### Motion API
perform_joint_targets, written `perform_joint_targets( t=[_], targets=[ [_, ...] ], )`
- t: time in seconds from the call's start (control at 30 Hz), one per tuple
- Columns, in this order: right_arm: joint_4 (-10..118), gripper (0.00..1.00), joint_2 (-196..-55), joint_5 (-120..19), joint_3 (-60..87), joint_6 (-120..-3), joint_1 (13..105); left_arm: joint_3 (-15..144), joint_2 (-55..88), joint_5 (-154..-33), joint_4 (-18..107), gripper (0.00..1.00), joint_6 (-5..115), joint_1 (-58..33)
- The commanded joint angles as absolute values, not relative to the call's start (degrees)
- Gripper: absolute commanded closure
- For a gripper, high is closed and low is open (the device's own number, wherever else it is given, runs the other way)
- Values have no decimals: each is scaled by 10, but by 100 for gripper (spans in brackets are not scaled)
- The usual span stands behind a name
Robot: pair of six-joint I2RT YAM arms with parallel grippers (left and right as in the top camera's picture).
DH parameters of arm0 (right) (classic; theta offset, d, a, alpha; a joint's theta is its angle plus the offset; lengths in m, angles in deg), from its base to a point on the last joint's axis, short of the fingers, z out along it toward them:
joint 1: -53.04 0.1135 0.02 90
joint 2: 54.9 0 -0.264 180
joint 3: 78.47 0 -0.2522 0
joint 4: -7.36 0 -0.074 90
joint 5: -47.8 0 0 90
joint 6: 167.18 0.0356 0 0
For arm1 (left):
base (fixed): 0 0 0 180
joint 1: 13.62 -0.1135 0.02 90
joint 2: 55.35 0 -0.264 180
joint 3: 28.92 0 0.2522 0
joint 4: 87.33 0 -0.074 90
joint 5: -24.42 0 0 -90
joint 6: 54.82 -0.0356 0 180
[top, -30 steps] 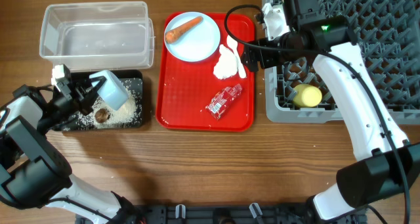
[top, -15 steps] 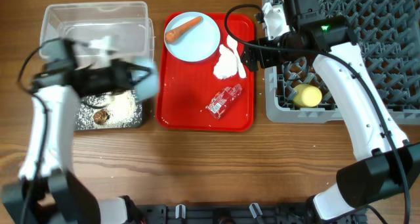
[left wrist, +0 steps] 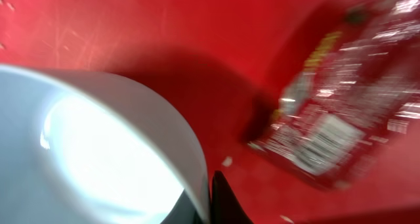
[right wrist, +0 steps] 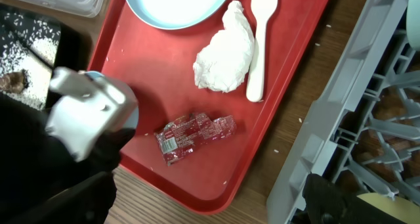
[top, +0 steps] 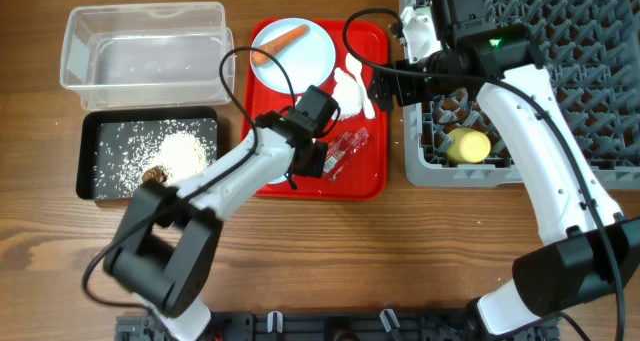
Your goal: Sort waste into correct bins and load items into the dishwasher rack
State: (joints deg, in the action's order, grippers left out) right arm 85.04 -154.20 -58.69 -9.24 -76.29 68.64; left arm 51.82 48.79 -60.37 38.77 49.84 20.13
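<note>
My left gripper (top: pixel 312 159) is over the red tray, shut on the wall of a small pale bowl (left wrist: pixel 98 152), right beside the red-and-clear wrapper (top: pixel 345 149), which also shows in the left wrist view (left wrist: pixel 341 112). The carrot (top: pixel 278 43) lies on the pale blue plate (top: pixel 305 69). The napkin (top: pixel 343 99) and white spoon (top: pixel 362 89) lie to the plate's right. Rice and the brown lump (top: pixel 154 176) lie in the black tray (top: pixel 90 156). The clear tub (top: pixel 145 46) holds nothing. My right gripper (top: pixel 385 86) is open and empty between the red tray and the grey rack (top: pixel 560 41).
The yellow cup (top: pixel 467 145) lies in the rack's near-left corner. The red tray's rim (top: pixel 375 186) lies close to the rack's left wall. My left arm stretches from the table's front left across the black tray's right end. Bare wood runs along the front.
My left arm has swung right from over the black tray to the red tray, carrying the bowl. The right arm has not moved.
</note>
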Motion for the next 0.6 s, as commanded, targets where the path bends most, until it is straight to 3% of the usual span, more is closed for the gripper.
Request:
perform_joint_targets(
  t=[0.0, 0.1, 0.27, 0.43, 0.57],
  targets=[
    [852, 5, -1540, -586, -92, -755, 687, 519, 513, -576, 394, 89, 511, 202],
    [852, 5, -1540, -586, -92, -756, 687, 521, 510, -576, 402, 73, 511, 202],
    [838, 3, -1540, -586, -92, -755, 687, 579, 460, -572, 375, 13, 511, 191],
    [804, 4, -1541, -589, -92, -719, 687, 663, 366, -550, 297, 5, 513, 87],
    [760, 10, -1571, -632, -92, -679, 725, 666, 291, -573, 260, 0, 617, -72]
  ],
)
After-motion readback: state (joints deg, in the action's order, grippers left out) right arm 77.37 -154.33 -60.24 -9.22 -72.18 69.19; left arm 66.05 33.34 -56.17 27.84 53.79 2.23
